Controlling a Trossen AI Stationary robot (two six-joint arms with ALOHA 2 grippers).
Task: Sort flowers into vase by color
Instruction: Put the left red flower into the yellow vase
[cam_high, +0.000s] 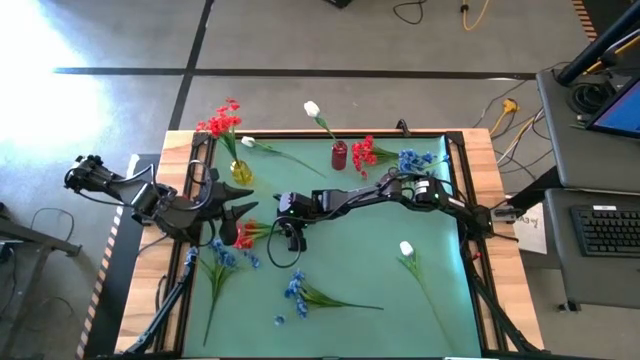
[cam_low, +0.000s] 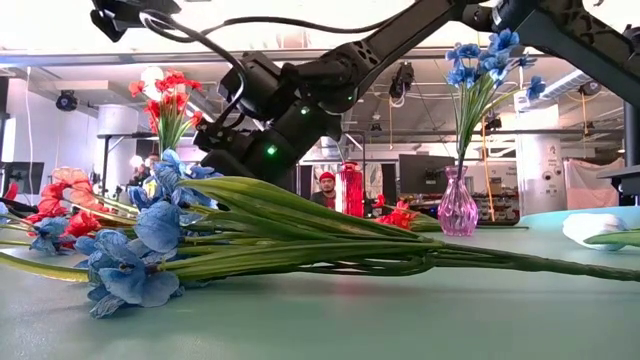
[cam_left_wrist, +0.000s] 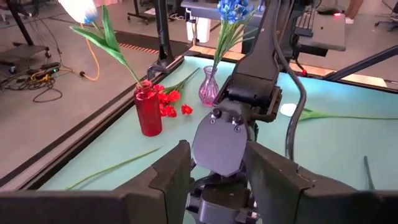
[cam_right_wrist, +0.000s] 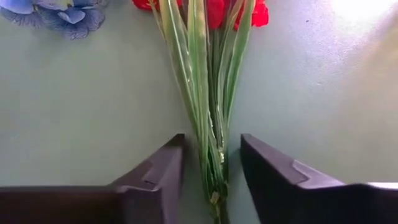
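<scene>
A red flower (cam_high: 245, 232) lies on the green mat left of centre, its green stem (cam_right_wrist: 208, 93) flat on the mat. My right gripper (cam_right_wrist: 211, 168) reaches in from the right and is open, one finger on each side of the stem's lower end; no touch shows. My left gripper (cam_high: 240, 210) hangs open just beyond the bloom's far side, holding nothing. Red flowers (cam_high: 220, 120) stand in a yellow vase (cam_high: 240, 172), a white flower (cam_high: 312, 110) in a red vase (cam_high: 339, 155), and blue flowers (cam_high: 415, 160) in a pink vase (cam_low: 458, 205).
Loose on the mat: blue flowers (cam_high: 220, 258) at the near left, another blue spray (cam_high: 295, 290) near the front, a white flower (cam_high: 406, 248) at the right, and red flowers (cam_high: 365, 152) lying beside the red vase. The mat's black frame (cam_high: 462, 200) borders it.
</scene>
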